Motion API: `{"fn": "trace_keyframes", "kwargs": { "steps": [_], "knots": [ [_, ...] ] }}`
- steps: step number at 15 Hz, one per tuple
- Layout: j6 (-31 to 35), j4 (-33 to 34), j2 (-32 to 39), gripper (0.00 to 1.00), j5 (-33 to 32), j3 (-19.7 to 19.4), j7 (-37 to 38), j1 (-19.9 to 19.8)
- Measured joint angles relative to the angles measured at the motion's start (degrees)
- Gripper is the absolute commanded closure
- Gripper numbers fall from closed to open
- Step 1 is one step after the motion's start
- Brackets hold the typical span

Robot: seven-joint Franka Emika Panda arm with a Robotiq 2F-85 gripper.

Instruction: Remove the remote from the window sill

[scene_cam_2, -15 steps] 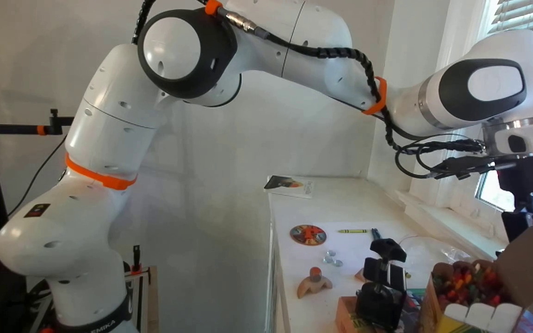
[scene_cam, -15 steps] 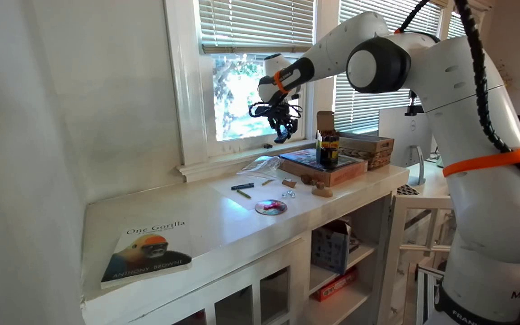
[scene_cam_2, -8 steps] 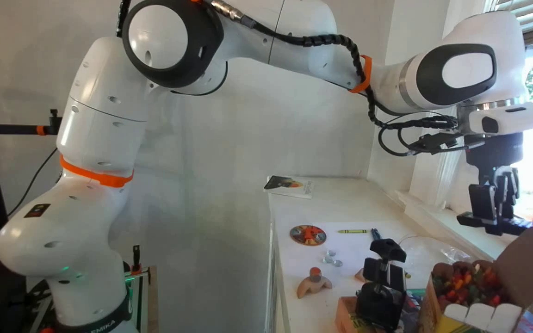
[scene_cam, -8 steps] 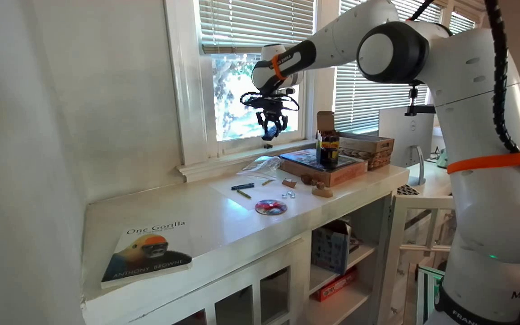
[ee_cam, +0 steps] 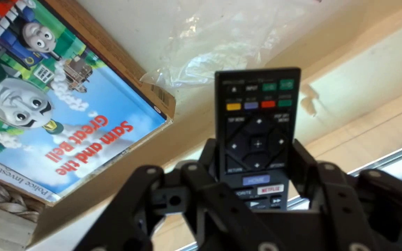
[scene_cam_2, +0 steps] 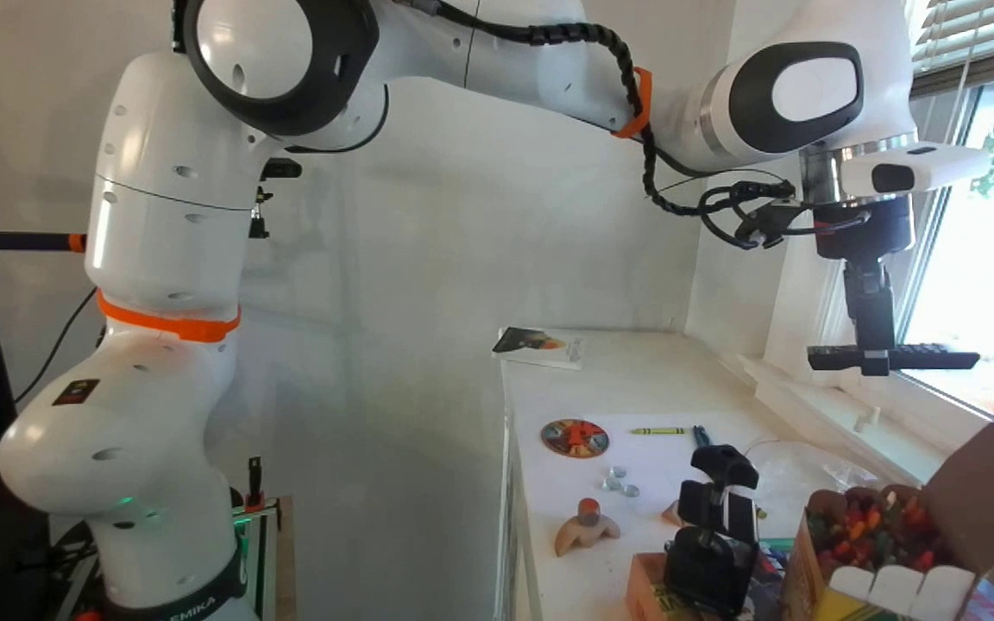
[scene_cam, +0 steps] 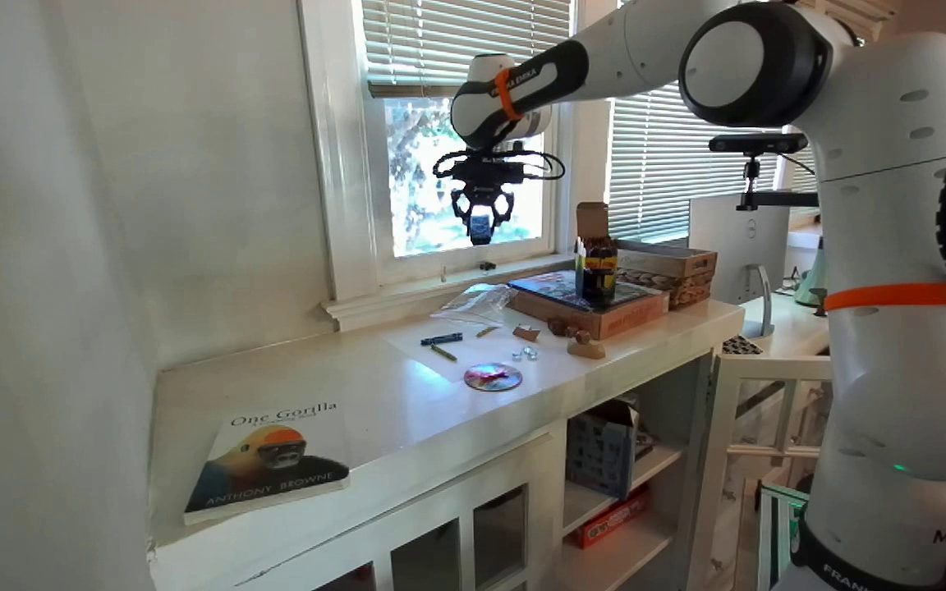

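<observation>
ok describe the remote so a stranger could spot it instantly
Find the window, then the tool in front of it. Clamped there is the remote, a slim bar, black like the fingers beside it but set apart by its coloured buttons.

In an exterior view, the book (scene_cam: 268, 464) lies on the table (scene_cam: 333, 365) left of the disc (scene_cam: 493, 377); the bag (scene_cam: 475, 302) lies behind the disc, before the window sill (scene_cam: 415, 290). Above sill height, the remote (ee_cam: 258, 122) sits in the gripper (ee_cam: 255, 154).
</observation>
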Motion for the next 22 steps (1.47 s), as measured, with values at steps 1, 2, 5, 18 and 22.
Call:
{"fn": "trace_keyframes", "kwargs": {
  "steps": [1, 2, 5, 18, 22],
  "knots": [
    [-0.04, 0.08, -0.27, 0.48, 0.03, 0.04, -0.55, 0.07],
    [-0.04, 0.12, -0.26, 0.48, 0.03, 0.02, -0.49, 0.08],
    [-0.04, 0.12, 0.08, 0.73, 0.03, -0.19, -0.49, 0.07],
    [-1.16, -2.27, 2.18, 0.73, -5.69, 6.69, -14.3, 10.3],
    [-0.59, -2.46, 4.4, 0.73, -5.52, 9.12, -23.41, 11.8]
  ]
}}
